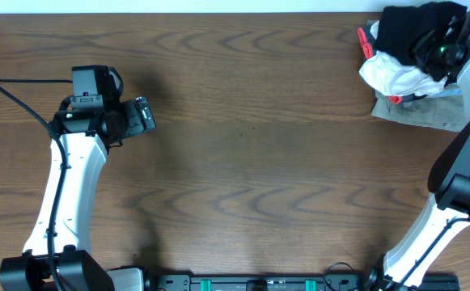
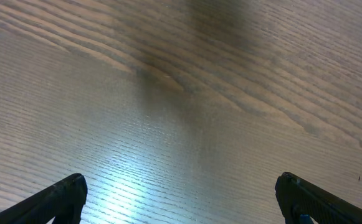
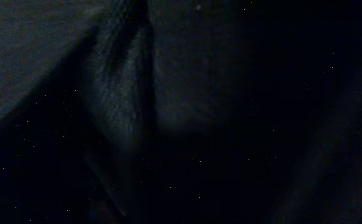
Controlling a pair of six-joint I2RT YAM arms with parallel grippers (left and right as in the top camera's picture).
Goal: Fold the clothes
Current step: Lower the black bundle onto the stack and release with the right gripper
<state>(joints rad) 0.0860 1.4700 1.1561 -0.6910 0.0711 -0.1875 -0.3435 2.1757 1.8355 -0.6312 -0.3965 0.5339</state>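
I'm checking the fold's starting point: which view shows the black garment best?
Overhead: the black garment lies bunched on the white garment, far right. Right wrist shows only dark fabric close up; left wrist, just table.

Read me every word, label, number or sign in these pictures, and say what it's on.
No text can be read. The black garment, the white garment with red trim, the grey garment, the table, the left arm and the right arm show no lettering.
The right wrist view is dark cloth only, too dim for any label.
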